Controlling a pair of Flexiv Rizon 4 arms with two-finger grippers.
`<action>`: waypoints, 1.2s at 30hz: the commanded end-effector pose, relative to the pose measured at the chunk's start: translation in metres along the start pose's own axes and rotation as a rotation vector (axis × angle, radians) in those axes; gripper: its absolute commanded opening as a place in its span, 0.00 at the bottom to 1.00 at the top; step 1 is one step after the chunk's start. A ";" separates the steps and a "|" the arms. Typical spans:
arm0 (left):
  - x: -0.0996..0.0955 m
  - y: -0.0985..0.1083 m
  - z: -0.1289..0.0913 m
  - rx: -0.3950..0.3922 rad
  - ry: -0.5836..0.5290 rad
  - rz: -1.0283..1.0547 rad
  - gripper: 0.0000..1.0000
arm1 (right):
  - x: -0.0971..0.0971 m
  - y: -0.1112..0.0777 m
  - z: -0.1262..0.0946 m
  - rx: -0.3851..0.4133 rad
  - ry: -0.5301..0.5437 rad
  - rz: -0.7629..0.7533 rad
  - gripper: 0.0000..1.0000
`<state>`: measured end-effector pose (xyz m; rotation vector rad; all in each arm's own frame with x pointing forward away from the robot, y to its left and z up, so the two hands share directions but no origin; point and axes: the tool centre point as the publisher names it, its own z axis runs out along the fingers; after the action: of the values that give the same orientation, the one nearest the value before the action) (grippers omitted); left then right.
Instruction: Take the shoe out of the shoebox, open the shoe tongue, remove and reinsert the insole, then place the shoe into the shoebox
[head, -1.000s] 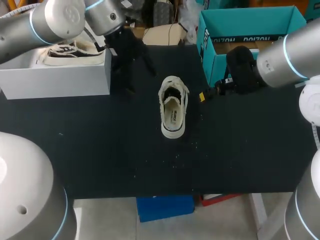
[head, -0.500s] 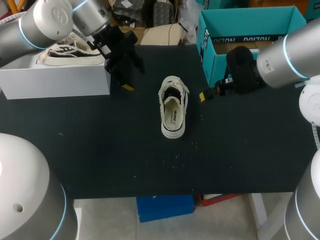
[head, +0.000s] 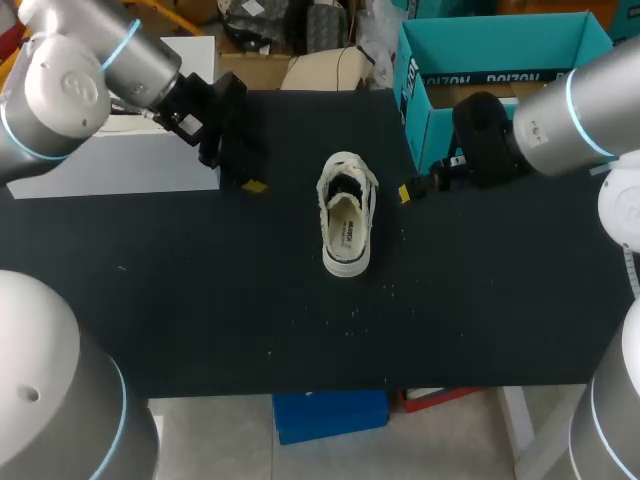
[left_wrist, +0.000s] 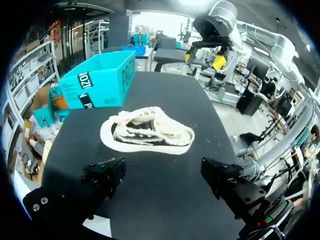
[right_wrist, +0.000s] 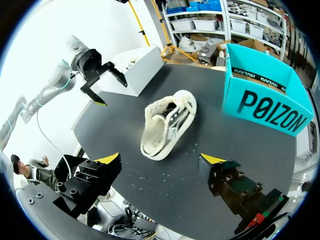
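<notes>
Lying between white box (head: 120, 165) and teal shoebox (head: 415, 100), shoe (head: 346, 215) touches neither.

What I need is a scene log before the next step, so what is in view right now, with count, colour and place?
shoe: one, cream, standing on its sole at the table's middle, held by nothing
shoebox: one, teal, open, at the far right of the table
box: one, white, at the far left, partly behind the left arm
table: one, black top
left gripper: one, black with yellow tips, open, between the white box and the shoe
right gripper: one, black with yellow tips, open, beside the shoe, before the teal shoebox
</notes>
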<state>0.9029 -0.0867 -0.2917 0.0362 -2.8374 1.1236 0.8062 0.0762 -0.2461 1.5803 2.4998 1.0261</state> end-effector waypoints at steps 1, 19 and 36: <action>0.013 0.007 0.000 0.002 -0.218 0.035 1.00 | 0.001 0.000 0.001 0.001 -0.001 0.001 1.00; 0.015 0.009 -0.001 -0.009 -0.210 0.061 1.00 | -0.005 0.057 0.032 0.365 -0.139 -0.028 1.00; 0.015 0.009 -0.001 -0.009 -0.210 0.061 1.00 | -0.011 0.071 0.058 0.411 -0.187 0.234 1.00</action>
<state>0.8894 -0.0794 -0.2950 0.0684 -3.0415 1.1831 0.8750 0.1060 -0.2492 1.9279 2.5608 0.4521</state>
